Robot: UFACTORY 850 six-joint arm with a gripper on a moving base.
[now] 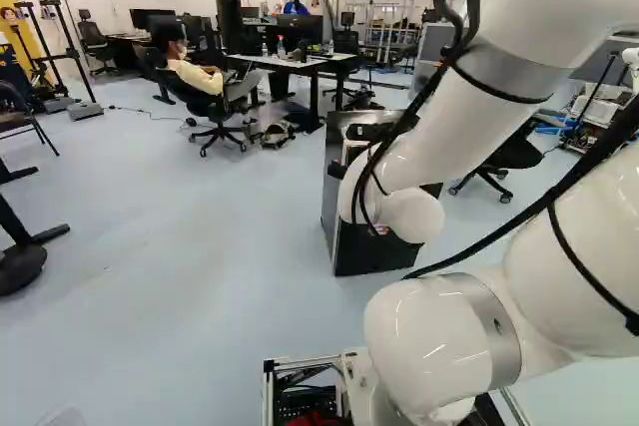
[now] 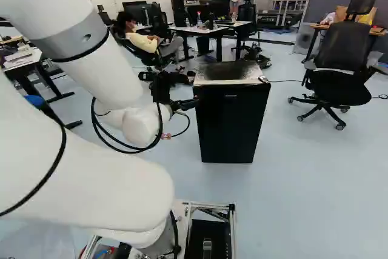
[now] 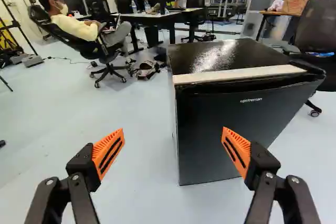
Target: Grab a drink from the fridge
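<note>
The white arm [image 2: 100, 80] reaches forward, bent and angled downward, its gripper [image 2: 182, 91] near the black mini fridge [image 3: 205, 124], orange-padded fingers spread wide apart.

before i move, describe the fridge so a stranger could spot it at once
On the pale floor ahead of the arm stands a black mini fridge. Its glossy top has a pale strip along one edge. Unlike the wheeled office chairs nearby, it is a solid box.

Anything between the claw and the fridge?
Nothing in the way that I can see: in the wrist view the claw stands open, and only bare floor shows short of the fridge.
</note>
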